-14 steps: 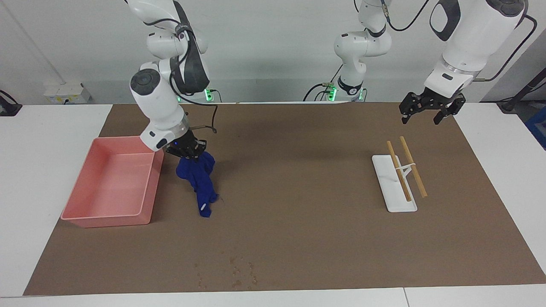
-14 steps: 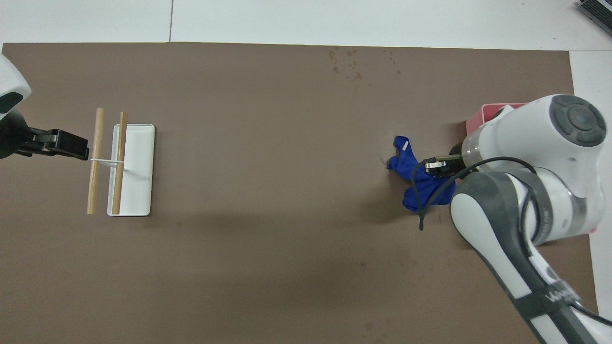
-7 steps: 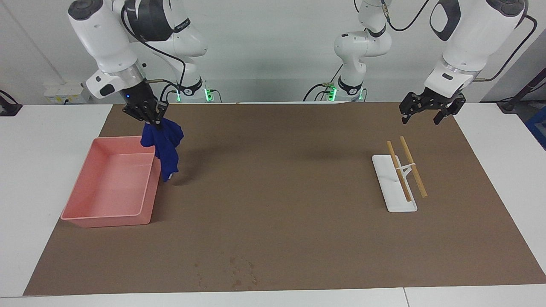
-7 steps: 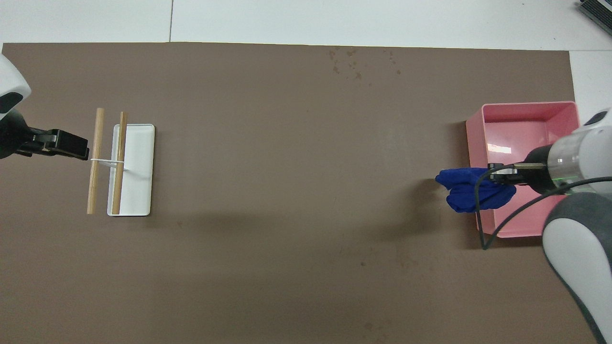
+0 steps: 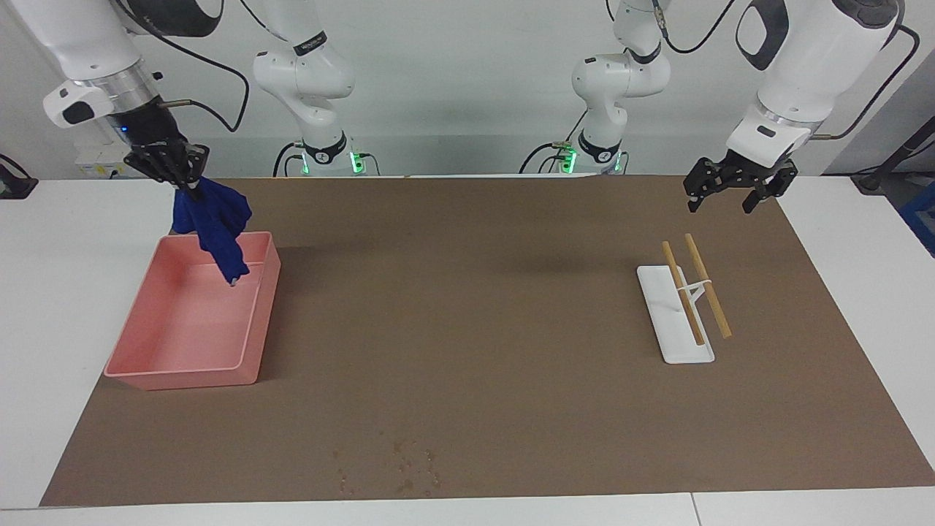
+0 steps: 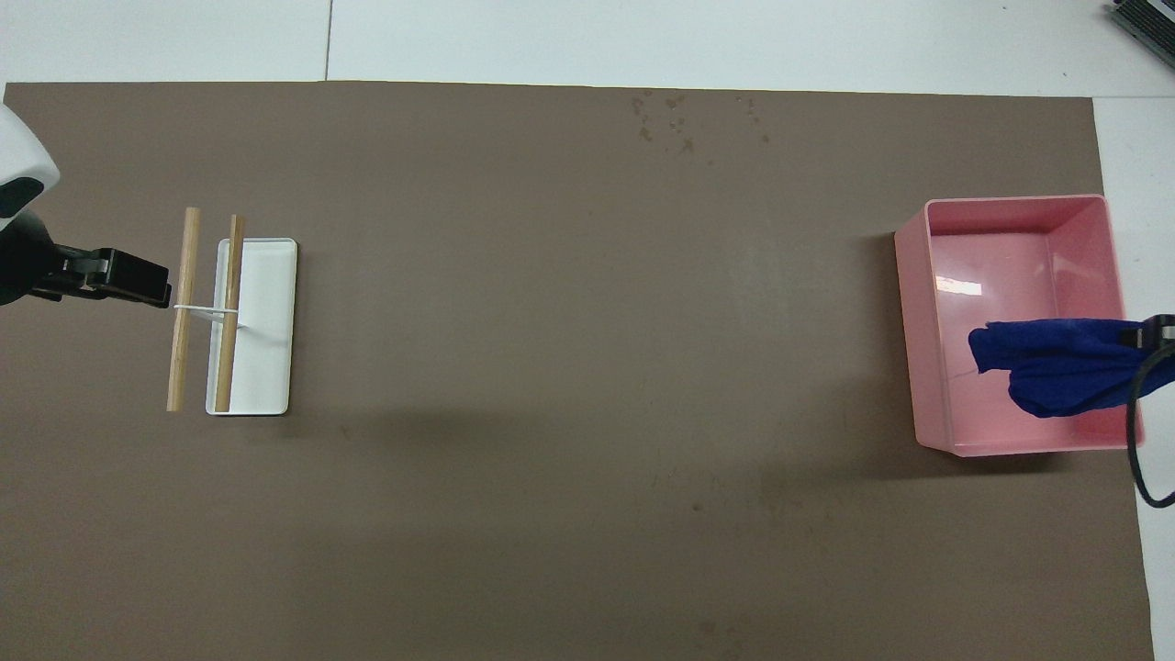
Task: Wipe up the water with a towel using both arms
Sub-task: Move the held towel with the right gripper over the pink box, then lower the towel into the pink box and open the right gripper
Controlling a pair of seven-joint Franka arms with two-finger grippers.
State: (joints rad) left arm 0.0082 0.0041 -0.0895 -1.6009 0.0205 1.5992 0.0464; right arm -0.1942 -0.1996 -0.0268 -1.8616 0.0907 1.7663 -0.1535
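My right gripper [image 5: 184, 184] is shut on the royal-blue towel [image 5: 217, 226] and holds it up in the air. The towel hangs over the pink tray's [image 5: 182, 376] end nearer the robots, its lower tip inside the rim. In the overhead view the towel [image 6: 1056, 363] covers part of the tray [image 6: 909, 321], and only the tip of the right gripper [image 6: 1158, 335] shows. The water [image 5: 405, 464] is a patch of small droplets on the brown mat near the table edge farthest from the robots; it also shows in the overhead view [image 6: 679, 119]. My left gripper [image 5: 733, 193] waits, open and empty, above the mat.
A white tray [image 5: 676, 332] with two wooden sticks [image 5: 707, 286] on a small rack lies toward the left arm's end, just below the left gripper [image 6: 124, 277]. A brown mat [image 5: 482, 307] covers the table.
My right gripper has lifted the towel off the mat beside the pink tray and carried it up and over the tray. The left arm has not moved.
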